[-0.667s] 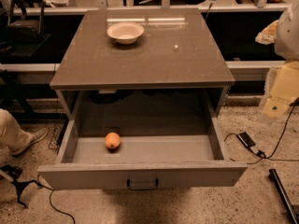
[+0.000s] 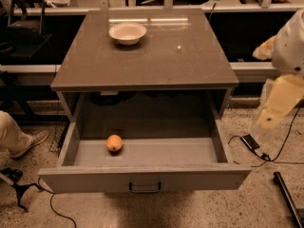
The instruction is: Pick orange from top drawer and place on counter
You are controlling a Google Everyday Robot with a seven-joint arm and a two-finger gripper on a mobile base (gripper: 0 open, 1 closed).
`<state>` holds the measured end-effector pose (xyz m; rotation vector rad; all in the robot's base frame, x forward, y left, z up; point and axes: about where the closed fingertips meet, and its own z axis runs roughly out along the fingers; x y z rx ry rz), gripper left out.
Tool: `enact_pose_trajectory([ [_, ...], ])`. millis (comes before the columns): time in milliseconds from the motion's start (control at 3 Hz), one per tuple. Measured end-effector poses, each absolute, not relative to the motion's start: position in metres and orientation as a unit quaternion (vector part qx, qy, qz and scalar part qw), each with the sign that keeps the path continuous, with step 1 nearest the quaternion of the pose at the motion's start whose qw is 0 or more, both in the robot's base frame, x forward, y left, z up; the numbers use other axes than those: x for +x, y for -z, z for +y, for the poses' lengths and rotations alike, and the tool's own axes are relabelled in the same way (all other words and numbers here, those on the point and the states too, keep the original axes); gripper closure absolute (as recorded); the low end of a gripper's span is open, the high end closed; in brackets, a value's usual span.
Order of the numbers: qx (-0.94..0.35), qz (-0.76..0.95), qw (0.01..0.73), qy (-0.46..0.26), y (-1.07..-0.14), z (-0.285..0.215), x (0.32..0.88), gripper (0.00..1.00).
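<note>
The orange [image 2: 114, 143] lies on the floor of the open top drawer [image 2: 142, 177], at its left side near the front. The drawer is pulled fully out, with its small dark handle at the centre of the front panel. The counter [image 2: 156, 56] is the glossy grey-brown top above it. My gripper [image 2: 279, 103] hangs at the right edge of the view on the white and cream arm. It is outside the drawer's right wall and well apart from the orange. It holds nothing that I can see.
A white bowl [image 2: 127, 33] stands on the counter at the back left. A person's leg and shoe [image 2: 19, 137] are on the floor to the left. Cables and a small black box [image 2: 250, 142] lie on the floor to the right.
The arm at the right edge has dropped slightly down and to the left. The orange, drawer and bowl have not moved.
</note>
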<state>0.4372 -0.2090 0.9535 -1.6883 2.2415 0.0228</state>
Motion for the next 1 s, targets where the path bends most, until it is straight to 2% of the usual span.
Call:
enact_pose_trajectory([
  [333,-0.550,0.805,0.180,-0.129,-0.872,-0.184,0.437,0.00],
  [667,-0.485,0.807,0.235,-0.241,-0.820,-0.138,0.443,0.00],
  [1000,-0.486,0.807,0.234,-0.240,-0.820,-0.138,0.443,0.00],
])
